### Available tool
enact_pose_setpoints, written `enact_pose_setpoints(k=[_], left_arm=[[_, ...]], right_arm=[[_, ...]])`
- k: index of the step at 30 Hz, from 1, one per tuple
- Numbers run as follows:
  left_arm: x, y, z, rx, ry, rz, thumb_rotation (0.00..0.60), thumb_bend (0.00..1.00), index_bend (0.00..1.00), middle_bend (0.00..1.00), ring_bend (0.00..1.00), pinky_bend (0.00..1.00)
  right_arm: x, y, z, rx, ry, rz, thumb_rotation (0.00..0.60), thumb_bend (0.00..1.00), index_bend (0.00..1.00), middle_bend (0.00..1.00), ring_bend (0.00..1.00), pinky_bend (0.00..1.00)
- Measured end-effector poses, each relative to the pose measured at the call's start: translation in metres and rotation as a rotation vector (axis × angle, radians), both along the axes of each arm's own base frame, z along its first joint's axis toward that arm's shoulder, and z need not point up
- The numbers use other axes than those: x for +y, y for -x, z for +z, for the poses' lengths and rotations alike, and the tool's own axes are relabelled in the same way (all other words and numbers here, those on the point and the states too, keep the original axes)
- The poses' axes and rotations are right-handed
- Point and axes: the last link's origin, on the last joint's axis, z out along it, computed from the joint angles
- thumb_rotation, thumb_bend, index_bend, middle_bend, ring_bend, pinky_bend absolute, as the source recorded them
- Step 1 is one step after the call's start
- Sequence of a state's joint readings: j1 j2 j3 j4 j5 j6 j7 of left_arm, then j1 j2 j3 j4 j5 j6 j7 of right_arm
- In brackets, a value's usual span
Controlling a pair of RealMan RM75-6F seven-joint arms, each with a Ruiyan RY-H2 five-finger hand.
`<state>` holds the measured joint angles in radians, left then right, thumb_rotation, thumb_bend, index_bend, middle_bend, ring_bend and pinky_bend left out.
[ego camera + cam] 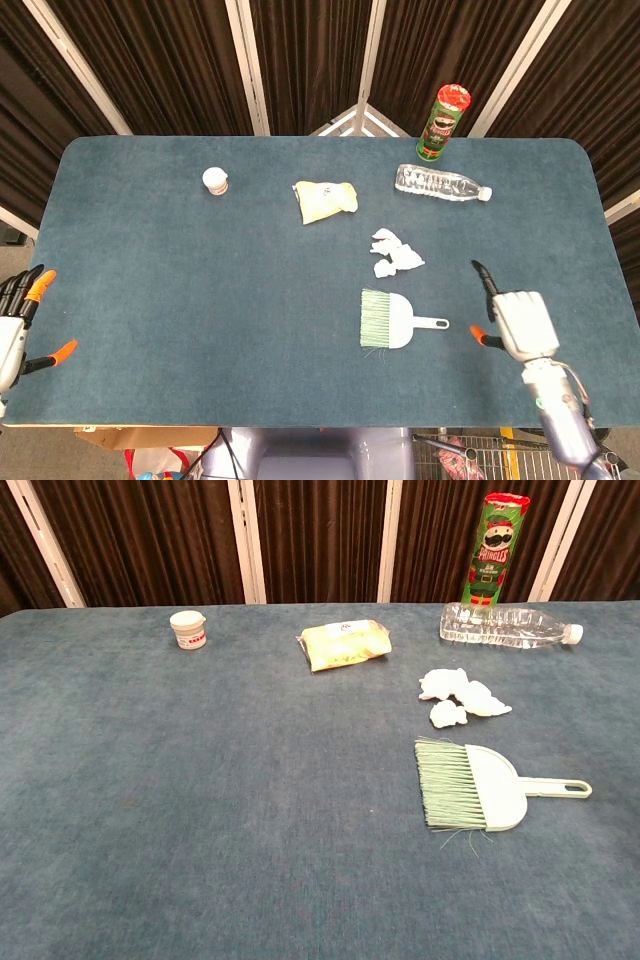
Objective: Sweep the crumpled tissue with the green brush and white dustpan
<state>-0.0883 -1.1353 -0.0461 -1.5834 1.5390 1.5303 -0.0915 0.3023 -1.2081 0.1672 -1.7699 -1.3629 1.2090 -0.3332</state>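
The crumpled tissue (393, 253) (462, 697) lies in a few white lumps right of the table's middle. Just in front of it the green brush (374, 318) (447, 783) lies with its white handle pointing right. My right hand (518, 322) hovers to the right of that handle, apart from it, holding nothing, with its index finger extended and the other fingers curled. At the table's left front edge my left hand (14, 325) has its fingers spread and holds nothing. Neither hand shows in the chest view.
A green Pringles can (444, 122) (497, 548) stands at the back right, and a clear water bottle (440, 183) (508, 625) lies in front of it. A yellow packet (324, 199) (345, 643) and a small white jar (215, 180) (188, 630) sit further left.
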Motion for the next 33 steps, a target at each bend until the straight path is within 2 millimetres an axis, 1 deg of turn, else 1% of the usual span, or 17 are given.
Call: enact_pose_setpoints(k=[5, 12, 15, 18, 22, 25, 33], left_arm=[[-0.001, -0.001, 0.0, -0.004, 0.001, -0.008, 0.6, 0.0, 0.0, 0.0, 0.0, 0.02], [-0.001, -0.001, 0.001, -0.011, 0.004, -0.008, 0.6, 0.0, 0.0, 0.0, 0.0, 0.02], [-0.001, -0.001, 0.001, -0.016, 0.005, -0.006, 0.6, 0.0, 0.0, 0.0, 0.0, 0.02], [-0.001, 0.0, 0.001, -0.019, 0.008, -0.006, 0.6, 0.0, 0.0, 0.0, 0.0, 0.02], [0.0, 0.0, 0.001, -0.021, 0.01, -0.006, 0.6, 0.0, 0.0, 0.0, 0.0, 0.02], [0.0, 0.0, 0.002, -0.025, 0.006, -0.004, 0.6, 0.0, 0.0, 0.0, 0.0, 0.02], [0.0, 0.0, 0.001, -0.023, 0.01, -0.003, 0.6, 0.0, 0.0, 0.0, 0.0, 0.02]], right_arm=[[-0.008, -0.007, -0.024, 0.021, -0.077, -0.02, 0.6, 0.2, 0.31, 0.95, 1.0, 0.86], [-0.015, -0.014, -0.068, 0.035, -0.161, -0.076, 0.6, 0.2, 0.36, 0.96, 1.0, 0.86], [-0.019, -0.014, -0.083, 0.043, -0.178, -0.102, 0.6, 0.2, 0.37, 0.96, 1.0, 0.86], [-0.023, -0.011, -0.091, 0.056, -0.183, -0.12, 0.6, 0.22, 0.37, 0.96, 1.0, 0.86], [-0.028, -0.005, -0.096, 0.059, -0.178, -0.149, 0.6, 0.29, 0.41, 0.96, 1.0, 0.86], [-0.03, -0.001, -0.1, 0.055, -0.173, -0.17, 0.6, 0.31, 0.43, 0.96, 1.0, 0.86], [-0.029, 0.012, -0.107, 0.06, -0.177, -0.208, 0.6, 0.32, 0.45, 0.96, 1.0, 0.86]])
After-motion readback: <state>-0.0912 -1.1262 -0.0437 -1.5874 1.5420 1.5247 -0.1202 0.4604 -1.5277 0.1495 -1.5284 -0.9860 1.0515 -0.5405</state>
